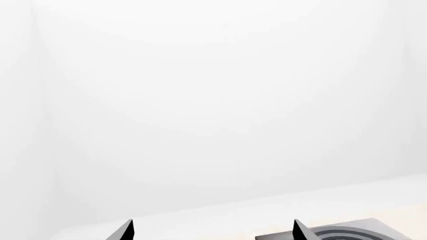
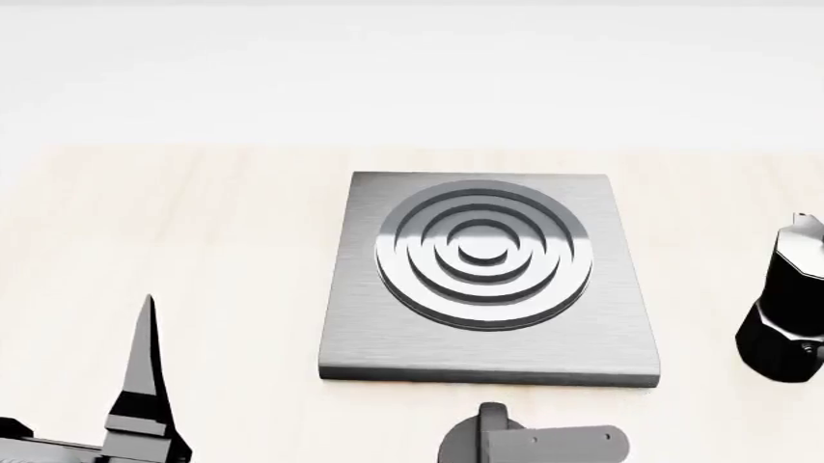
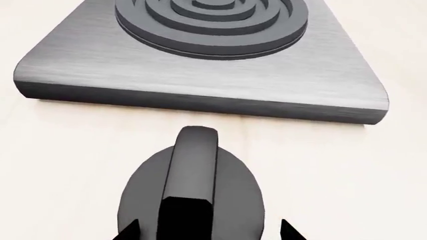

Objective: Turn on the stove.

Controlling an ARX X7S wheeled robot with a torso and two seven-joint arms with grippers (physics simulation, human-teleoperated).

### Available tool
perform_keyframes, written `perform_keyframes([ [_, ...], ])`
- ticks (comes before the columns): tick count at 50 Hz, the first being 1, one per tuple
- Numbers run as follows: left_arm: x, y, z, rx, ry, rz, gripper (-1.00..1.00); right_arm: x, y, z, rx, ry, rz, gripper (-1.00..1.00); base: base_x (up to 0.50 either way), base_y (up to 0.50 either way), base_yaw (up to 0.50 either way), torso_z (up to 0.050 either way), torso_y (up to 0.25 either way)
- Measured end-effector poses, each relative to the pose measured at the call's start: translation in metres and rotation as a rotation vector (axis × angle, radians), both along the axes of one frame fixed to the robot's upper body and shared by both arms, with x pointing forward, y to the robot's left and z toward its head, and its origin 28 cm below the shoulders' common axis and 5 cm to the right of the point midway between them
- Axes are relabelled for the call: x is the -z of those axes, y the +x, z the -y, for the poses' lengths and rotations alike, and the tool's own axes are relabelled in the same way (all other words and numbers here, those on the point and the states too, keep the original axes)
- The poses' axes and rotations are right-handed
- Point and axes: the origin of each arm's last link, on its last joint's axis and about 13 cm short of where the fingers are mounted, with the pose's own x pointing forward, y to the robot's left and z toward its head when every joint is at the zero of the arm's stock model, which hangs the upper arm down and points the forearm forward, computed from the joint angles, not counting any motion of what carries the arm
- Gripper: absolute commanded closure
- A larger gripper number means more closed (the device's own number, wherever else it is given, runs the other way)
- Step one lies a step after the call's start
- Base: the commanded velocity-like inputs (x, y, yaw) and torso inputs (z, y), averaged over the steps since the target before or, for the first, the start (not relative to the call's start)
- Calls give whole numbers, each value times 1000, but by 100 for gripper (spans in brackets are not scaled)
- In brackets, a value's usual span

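Note:
The stove (image 2: 489, 289) is a flat square of brushed grey metal with raised concentric rings, lying in the middle of the pale wooden counter. Its knob (image 3: 193, 185), a dark round disc with a raised bar across it, sits just in front of the hotplate's near edge and also shows as the knob (image 2: 480, 436) in the head view. My right gripper (image 3: 210, 231) is open, with one fingertip on each side of the knob and not touching it. My left gripper (image 1: 213, 231) is open and empty, off the stove's (image 1: 360, 231) left side. One of its fingers (image 2: 149, 371) points away from me.
A black moka pot (image 2: 788, 299) stands on the counter to the right of the stove. A white wall (image 2: 412, 68) rises behind the counter.

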Motion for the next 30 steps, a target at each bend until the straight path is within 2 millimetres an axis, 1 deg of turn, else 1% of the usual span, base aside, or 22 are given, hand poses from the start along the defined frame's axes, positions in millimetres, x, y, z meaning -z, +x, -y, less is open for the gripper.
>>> perform_keyframes([
  [30,0,0,0,-1,-2,0,-100,0,-2,10,54,9,-6,-100,0,0,0,0,0],
])
